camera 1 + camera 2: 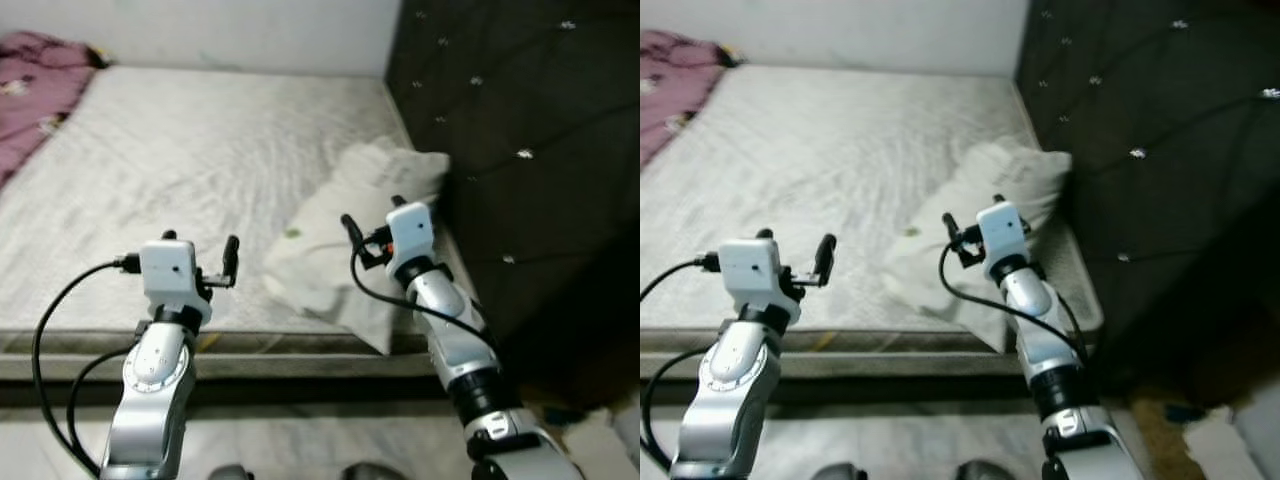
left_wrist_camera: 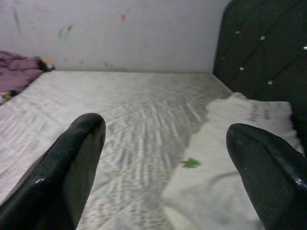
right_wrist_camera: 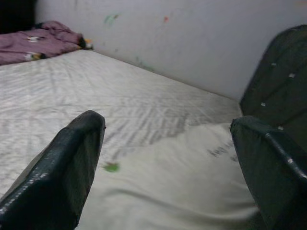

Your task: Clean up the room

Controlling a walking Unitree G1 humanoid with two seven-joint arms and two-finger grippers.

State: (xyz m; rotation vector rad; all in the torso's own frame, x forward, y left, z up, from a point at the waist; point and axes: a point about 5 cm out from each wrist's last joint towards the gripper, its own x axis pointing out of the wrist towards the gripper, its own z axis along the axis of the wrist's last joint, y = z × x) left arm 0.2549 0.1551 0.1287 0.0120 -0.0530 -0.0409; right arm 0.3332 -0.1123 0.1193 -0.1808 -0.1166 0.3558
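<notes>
A white pillow [image 1: 340,240] lies crumpled on the bare white mattress [image 1: 190,150], at the right end by the dark tufted headboard [image 1: 520,130]. It carries a small green speck [image 2: 192,163]. My right gripper [image 1: 373,218] hovers open just over the pillow's near side, nothing between its fingers. My left gripper [image 1: 200,250] is open too, held above the mattress's near edge, to the left of the pillow. A purple blanket [image 1: 35,90] is bunched at the far left corner of the bed.
The bed frame's near edge [image 1: 300,360] runs across in front of me, with pale floor below it. A white wall [image 1: 240,30] backs the bed. Some pale clutter [image 1: 600,430] lies on the floor at the lower right, beside the headboard.
</notes>
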